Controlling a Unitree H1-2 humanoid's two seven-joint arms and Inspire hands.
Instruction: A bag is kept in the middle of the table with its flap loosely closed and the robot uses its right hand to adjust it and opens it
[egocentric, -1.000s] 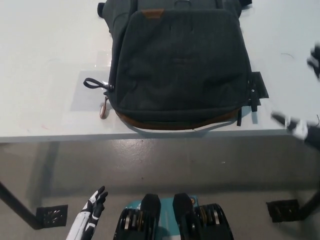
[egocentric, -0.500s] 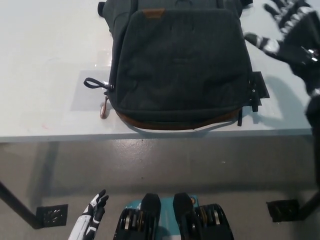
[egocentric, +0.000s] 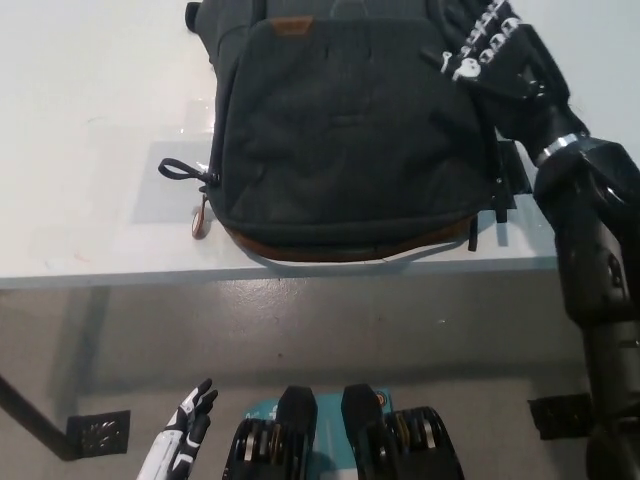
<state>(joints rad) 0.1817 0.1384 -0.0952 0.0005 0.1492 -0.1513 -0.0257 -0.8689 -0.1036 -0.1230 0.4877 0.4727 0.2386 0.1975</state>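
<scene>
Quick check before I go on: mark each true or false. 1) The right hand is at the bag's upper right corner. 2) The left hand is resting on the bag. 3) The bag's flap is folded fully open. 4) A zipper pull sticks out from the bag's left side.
1) True: the black right hand sits over the upper right corner of the bag.
2) False: the white left hand hangs low, below the table.
3) False: the flap lies closed over the front.
4) True: the zipper pull lies on the table.
</scene>
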